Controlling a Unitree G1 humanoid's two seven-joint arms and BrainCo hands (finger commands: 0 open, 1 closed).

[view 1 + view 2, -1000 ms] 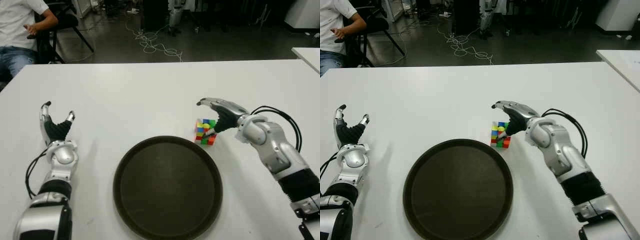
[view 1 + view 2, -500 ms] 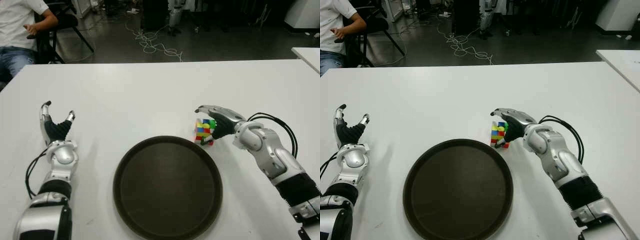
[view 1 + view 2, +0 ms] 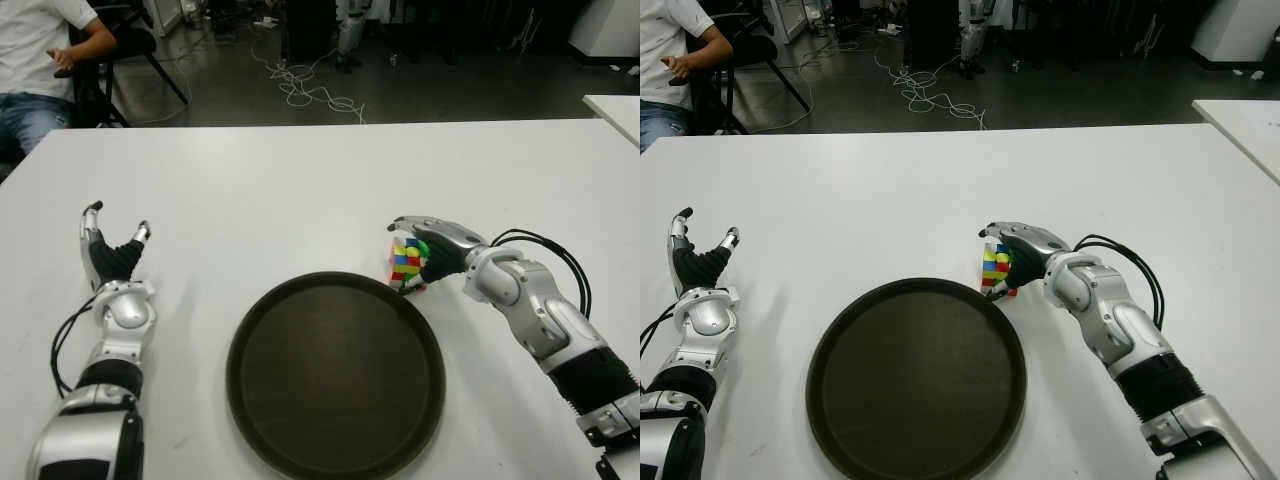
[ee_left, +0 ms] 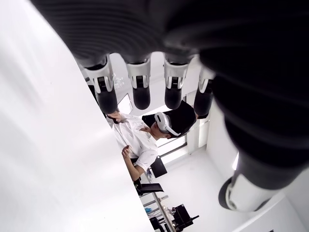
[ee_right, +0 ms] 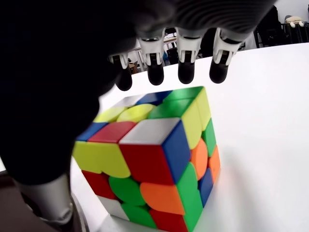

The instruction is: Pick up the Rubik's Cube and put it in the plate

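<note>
The Rubik's Cube [image 3: 405, 262] stands on the white table [image 3: 250, 190], just off the far right rim of the dark round plate [image 3: 335, 380]. My right hand [image 3: 418, 248] arches over the cube from the right. In the right wrist view its fingers [image 5: 186, 67] stretch straight past the cube [image 5: 154, 154] without touching it, and the thumb shows low beside the cube. The hand is open. My left hand [image 3: 112, 250] shows open at the far left of the table, fingers pointing up, holding nothing.
A seated person [image 3: 40, 60] and a chair are beyond the table's far left corner. Cables [image 3: 300, 85] lie on the floor behind. Another white table's corner [image 3: 615, 105] shows at the right edge.
My right hand has moved left and lower, closing in around the cube. The cube has not moved. The left hand has not moved.
</note>
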